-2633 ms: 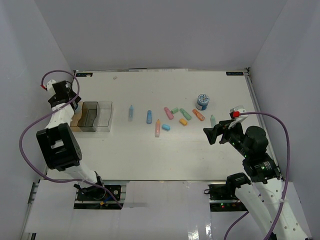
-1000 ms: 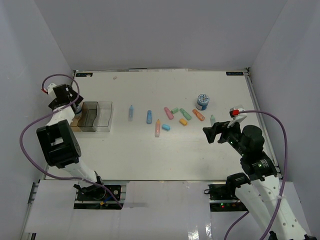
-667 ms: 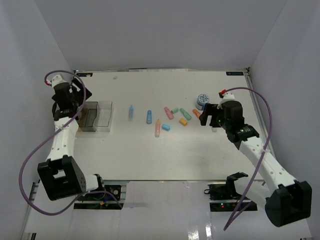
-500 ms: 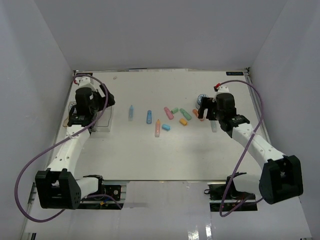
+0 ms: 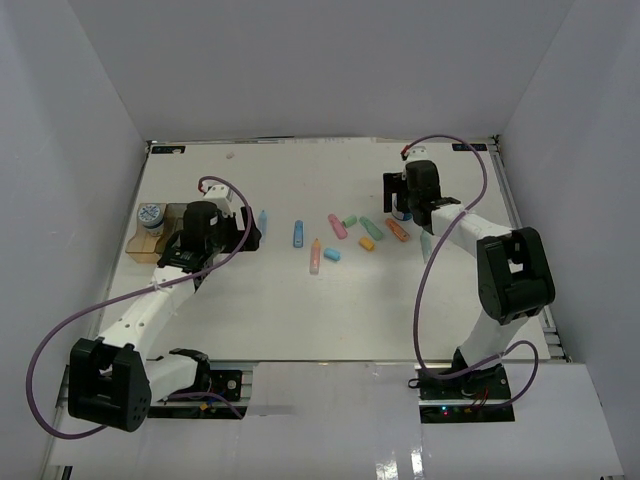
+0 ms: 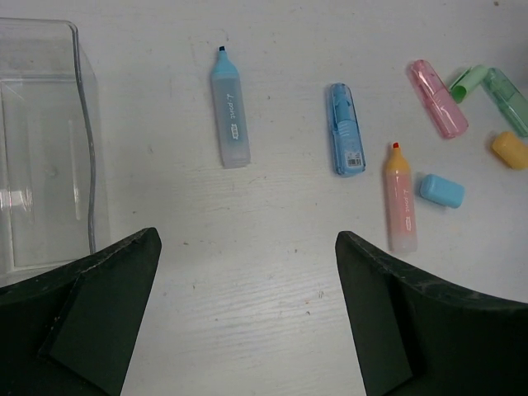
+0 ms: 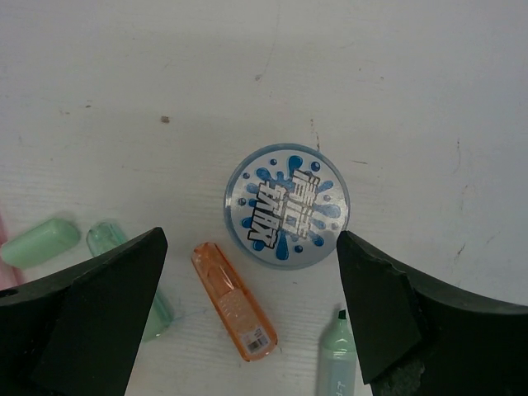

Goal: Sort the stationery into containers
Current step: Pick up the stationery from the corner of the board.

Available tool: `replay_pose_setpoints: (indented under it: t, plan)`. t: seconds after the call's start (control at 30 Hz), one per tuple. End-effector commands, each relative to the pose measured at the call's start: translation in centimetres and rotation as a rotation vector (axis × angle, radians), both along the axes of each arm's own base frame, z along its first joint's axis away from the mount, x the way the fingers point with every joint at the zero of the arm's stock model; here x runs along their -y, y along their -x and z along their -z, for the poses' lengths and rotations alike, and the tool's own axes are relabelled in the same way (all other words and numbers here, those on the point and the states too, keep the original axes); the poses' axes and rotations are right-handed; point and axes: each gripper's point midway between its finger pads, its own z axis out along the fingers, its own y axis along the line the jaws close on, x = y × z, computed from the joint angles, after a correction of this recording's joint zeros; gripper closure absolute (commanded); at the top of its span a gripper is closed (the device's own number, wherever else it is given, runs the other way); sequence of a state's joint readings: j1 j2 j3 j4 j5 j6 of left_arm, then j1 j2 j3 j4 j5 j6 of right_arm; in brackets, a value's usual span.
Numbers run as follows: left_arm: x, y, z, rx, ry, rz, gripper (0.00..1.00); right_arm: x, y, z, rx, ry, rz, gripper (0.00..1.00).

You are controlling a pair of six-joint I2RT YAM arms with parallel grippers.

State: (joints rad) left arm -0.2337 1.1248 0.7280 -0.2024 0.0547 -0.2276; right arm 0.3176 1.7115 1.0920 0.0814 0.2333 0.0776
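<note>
A clear bin [image 6: 86, 157] and a mint marker [image 7: 337, 363] run partly out of view.

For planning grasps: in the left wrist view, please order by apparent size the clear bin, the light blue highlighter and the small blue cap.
Largest: clear bin, though partly cut off.
Then: light blue highlighter.
Smallest: small blue cap.

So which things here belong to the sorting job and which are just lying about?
Job: pastel highlighters and caps; round blue-and-white patterned tub on the table; matching tub in the tan bin; clear plastic bin.
Lying about: nothing loose, only the arms' purple cables.
</note>
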Motion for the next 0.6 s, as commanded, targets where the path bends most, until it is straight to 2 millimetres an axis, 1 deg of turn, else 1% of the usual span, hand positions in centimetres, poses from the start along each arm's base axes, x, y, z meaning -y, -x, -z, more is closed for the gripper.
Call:
replay_pose_setpoints:
  t: [0.0,0.07,0.1,0.13,0.17,0.27,0.37,0.53,0.57]
  plan:
    - [0.6,-0.3,-1.7,0.063,0.01,0.038,0.02,0.0,-2.8,-2.1,0.094,0.02,0.019,0.1]
    - [0.6,-0.3,-1.8,0.069,0.011,0.037,0.02,0.2,-3.2,-1.7,0.088,0.026,0.034,0.1]
    - [0.6,-0.3,-1.8,0.069,0.012,0.037,0.02,0.1,-3.3,-1.3,0.082,0.027,0.032,0.1]
    - [0.6,-0.2,-1.7,0.067,0.011,0.037,0.02,0.0,-3.6,-1.3,0.087,0.023,0.029,0.1]
    - [0.6,-0.1,-1.6,0.068,0.01,0.038,0.02,0.1,-3.7,-0.8,0.078,0.025,0.032,0.1]
    - [0.5,-0.1,-1.8,0.074,0.008,0.031,0.02,-0.1,-4.0,-0.3,0.068,0.024,0.026,0.09]
    - [0.5,-0.1,-1.8,0.074,0.01,0.032,0.02,0.1,-4.1,0.7,0.05,0.032,0.034,0.08]
    - [0.6,-0.1,-1.8,0.072,0.012,0.037,0.02,0.5,-3.6,0.9,0.052,0.039,0.048,0.07]
    - [0.6,-0.1,-1.7,0.07,0.011,0.037,0.02,0.6,-3.5,0.2,0.073,0.034,0.048,0.07]
